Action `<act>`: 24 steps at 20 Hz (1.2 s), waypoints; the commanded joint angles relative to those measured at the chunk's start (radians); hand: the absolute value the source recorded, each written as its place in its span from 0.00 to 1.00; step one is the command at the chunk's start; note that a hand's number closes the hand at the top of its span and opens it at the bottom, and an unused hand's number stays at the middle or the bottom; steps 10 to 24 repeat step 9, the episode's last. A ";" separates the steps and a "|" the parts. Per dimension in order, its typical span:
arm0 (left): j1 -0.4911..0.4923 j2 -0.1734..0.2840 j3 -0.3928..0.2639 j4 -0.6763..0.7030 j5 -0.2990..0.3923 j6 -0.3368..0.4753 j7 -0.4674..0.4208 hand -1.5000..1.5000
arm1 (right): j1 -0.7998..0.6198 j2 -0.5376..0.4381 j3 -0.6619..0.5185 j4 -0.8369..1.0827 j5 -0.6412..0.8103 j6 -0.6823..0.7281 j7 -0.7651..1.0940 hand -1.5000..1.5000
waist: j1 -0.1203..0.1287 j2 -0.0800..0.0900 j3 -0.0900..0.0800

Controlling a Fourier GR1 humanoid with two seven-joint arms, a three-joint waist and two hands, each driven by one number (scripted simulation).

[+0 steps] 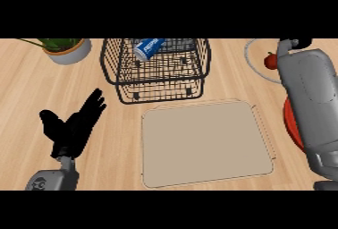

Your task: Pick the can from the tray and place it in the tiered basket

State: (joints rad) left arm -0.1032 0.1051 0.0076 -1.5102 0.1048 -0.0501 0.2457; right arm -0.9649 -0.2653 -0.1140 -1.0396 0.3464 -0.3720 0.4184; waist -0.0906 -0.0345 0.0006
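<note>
A wooden surface (40, 89) seen from above; a beige tray (204, 145) lies near centre, nothing on it; beyond it stands a black wire basket (158, 67), and the blue can (149, 48) lies tilted inside its upper tier. The left robot hand (73, 123) rests at near left, fingers straight, holding nothing; the right forearm (310, 98) runs up the right edge, its hand out of sight. The placing looks done; next calls only for drawing the arm clear. The can's white lettering is unreadable.
</note>
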 commanded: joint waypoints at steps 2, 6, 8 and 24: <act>0.020 0.021 0.020 0.005 0.003 -0.012 -0.020 0.50 | 0.174 -0.166 -0.046 -0.267 -0.121 0.228 0.073 0.00 | -0.013 0.003 0.000; 0.014 0.032 0.031 -0.024 0.015 -0.011 0.010 0.50 | 0.378 -0.212 -0.103 -0.538 -0.203 0.273 0.116 0.00 | -0.017 0.001 0.001; 0.020 0.005 -0.001 -0.005 -0.006 -0.011 -0.026 0.50 | 0.468 -0.272 -0.153 -0.660 -0.251 0.330 0.155 0.00 | -0.004 0.010 0.000; -0.003 0.004 0.000 -0.020 -0.007 0.007 0.013 0.50 | 0.529 -0.290 -0.193 -0.708 -0.290 0.354 0.145 0.00 | -0.001 0.012 0.001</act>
